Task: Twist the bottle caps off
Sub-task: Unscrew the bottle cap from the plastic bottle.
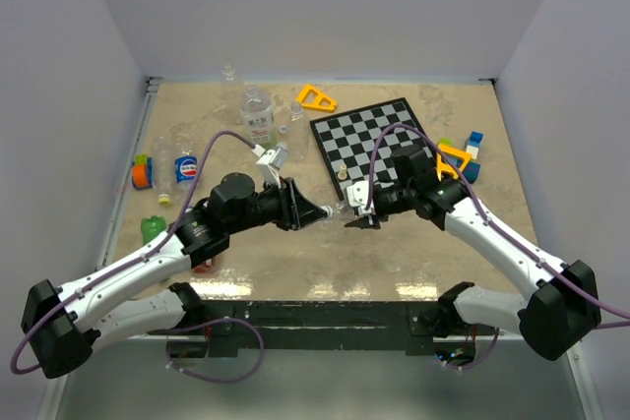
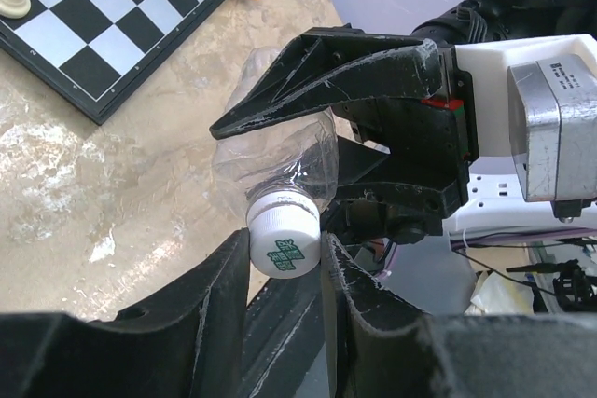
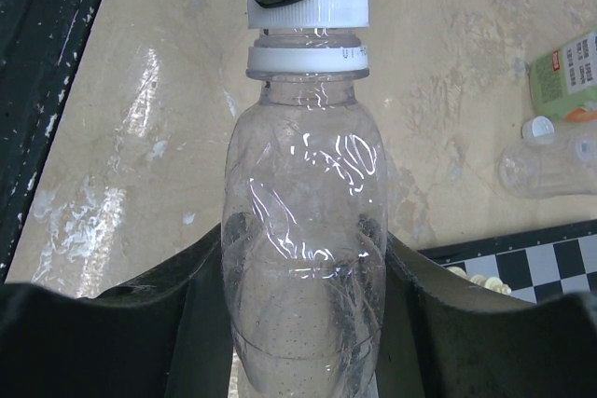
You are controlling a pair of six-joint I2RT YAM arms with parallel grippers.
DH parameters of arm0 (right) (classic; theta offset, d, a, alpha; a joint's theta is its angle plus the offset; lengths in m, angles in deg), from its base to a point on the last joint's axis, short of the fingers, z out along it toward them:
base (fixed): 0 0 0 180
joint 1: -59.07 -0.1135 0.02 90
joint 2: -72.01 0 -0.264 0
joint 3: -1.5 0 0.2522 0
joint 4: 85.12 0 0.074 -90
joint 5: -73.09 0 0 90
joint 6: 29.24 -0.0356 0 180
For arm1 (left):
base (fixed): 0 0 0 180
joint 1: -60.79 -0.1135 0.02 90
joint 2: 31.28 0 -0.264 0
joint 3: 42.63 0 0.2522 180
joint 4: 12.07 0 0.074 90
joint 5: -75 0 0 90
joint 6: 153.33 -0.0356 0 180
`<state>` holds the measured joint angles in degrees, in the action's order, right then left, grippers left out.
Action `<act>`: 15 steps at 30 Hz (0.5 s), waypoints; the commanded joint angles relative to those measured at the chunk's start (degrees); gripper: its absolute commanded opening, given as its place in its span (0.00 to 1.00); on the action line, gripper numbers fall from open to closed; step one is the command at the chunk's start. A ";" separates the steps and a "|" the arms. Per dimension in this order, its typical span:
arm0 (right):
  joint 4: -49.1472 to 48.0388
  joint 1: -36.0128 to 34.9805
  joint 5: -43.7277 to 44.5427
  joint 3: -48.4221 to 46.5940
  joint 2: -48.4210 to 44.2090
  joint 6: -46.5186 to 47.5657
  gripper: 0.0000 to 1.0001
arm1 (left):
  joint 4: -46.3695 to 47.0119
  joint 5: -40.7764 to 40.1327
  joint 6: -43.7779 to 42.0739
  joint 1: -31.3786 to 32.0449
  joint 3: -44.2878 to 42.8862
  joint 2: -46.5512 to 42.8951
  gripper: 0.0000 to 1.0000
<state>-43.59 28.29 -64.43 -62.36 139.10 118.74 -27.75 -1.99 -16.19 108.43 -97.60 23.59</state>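
Clear plastic bottle [image 3: 306, 221] held off the worktop [image 1: 413, 263] between the two claws, just in front of the chessboard [image 1: 379, 150].

Right claw [image 3: 303, 258]: jaws part-way apart and closed on the bottle's body, one on each side of it.

Left claw [image 2: 284, 251]: jaws drawn almost together, pinching the white cap [image 2: 284, 243] by its ribbed rim.

Governing relation: the bottle's long axis runs roughly level along the line joining the two claws, with the base toward the right arm and the neck and cap toward the left arm. The cap therefore lies straight ahead of the left claw. Its printed top faces that wrist's camera almost squarely, so the axis of the thread and the roll axis of the left wrist appear nearly to coincide. The left arm is the nearer to the cap; the right arm serves as the vice.

In the right wrist view a narrow band of neck shows between the cap's lower edge and the white ring [image 3: 308, 61] beneath it. This suggests the thread is partly run out but not yet free.

Next move, as judged: an opening of the left claw to let go of the cap, which stays on the bottle. A sideways pull would probably buckle the thin body in the right claw's grip.
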 commanded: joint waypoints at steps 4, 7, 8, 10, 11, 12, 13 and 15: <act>2.73 0.64 2.53 0.19 -0.21 0.47 0.15 | 3.59 -2.29 -1.24 -0.35 -0.89 -2.58 0.21; 2.64 0.64 2.53 0.19 -0.29 0.56 0.15 | 3.14 -2.99 -5.90 -0.35 -0.71 -3.72 0.56; 2.73 0.64 2.53 0.19 -0.21 0.56 0.15 | 3.06 -3.78 -6.87 -0.35 -0.28 -4.68 0.67; 2.73 0.64 2.53 0.19 -0.29 0.56 0.15 | 2.97 -5.62 -9.68 -0.35 0.34 -6.61 0.80; 2.73 0.64 2.61 0.19 -0.38 0.56 0.16 | 2.88 -6.76 -10.91 -0.35 0.69 -7.84 0.85; 2.73 0.64 2.70 0.19 -0.38 0.56 0.15 | 2.79 -7.38 -12.23 -0.44 0.95 -8.72 0.89; 2.73 0.64 2.62 0.19 -0.38 0.47 0.15 | 2.70 -7.74 -14.59 -0.44 1.22 -10.30 0.91; 2.73 0.73 2.53 0.19 -0.29 0.56 0.16 | 2.70 -8.01 -17.68 -0.35 1.48 -12.24 0.95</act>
<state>-41.42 28.84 -61.96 -62.34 139.18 118.89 -27.38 -7.04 -25.29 108.17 -96.95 15.29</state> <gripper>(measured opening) 0.510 0.921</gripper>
